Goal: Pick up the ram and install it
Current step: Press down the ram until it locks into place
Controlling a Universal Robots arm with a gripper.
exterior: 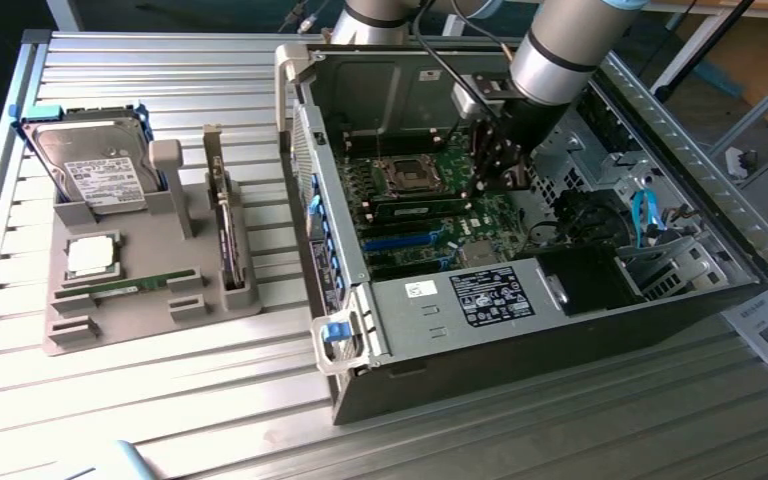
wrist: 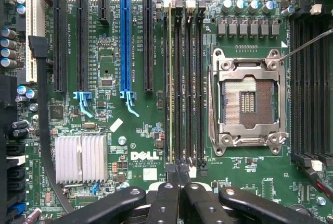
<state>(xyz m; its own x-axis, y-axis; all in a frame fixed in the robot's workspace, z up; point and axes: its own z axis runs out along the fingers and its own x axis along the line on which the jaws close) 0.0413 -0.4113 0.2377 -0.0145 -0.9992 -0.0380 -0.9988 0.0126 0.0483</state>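
Note:
A thin green ram stick [exterior: 125,288] lies flat in the grey holder [exterior: 104,330] at the exterior view's left. Another green ram stick [wrist: 169,83] stands edge-on in the memory slot [wrist: 180,83] row beside the empty processor socket [wrist: 248,101]; it also appears as a green strip on the motherboard, ram stick [exterior: 418,209]. My gripper [exterior: 502,182] hangs inside the open computer case [exterior: 357,330], low over the motherboard. In the wrist view my gripper [wrist: 180,174] is shut, its fingers [wrist: 167,198] pressed together with nothing seen between them, over one end of the memory slots.
The holder also carries a hard drive [exterior: 91,165], a square silver processor [exterior: 92,256] and an upright expansion card [exterior: 229,240]. Inside the case are blue cables [exterior: 644,215], a black power supply [exterior: 491,295], a heatsink [wrist: 83,159] and expansion slots [wrist: 125,41]. The case walls close in around the arm.

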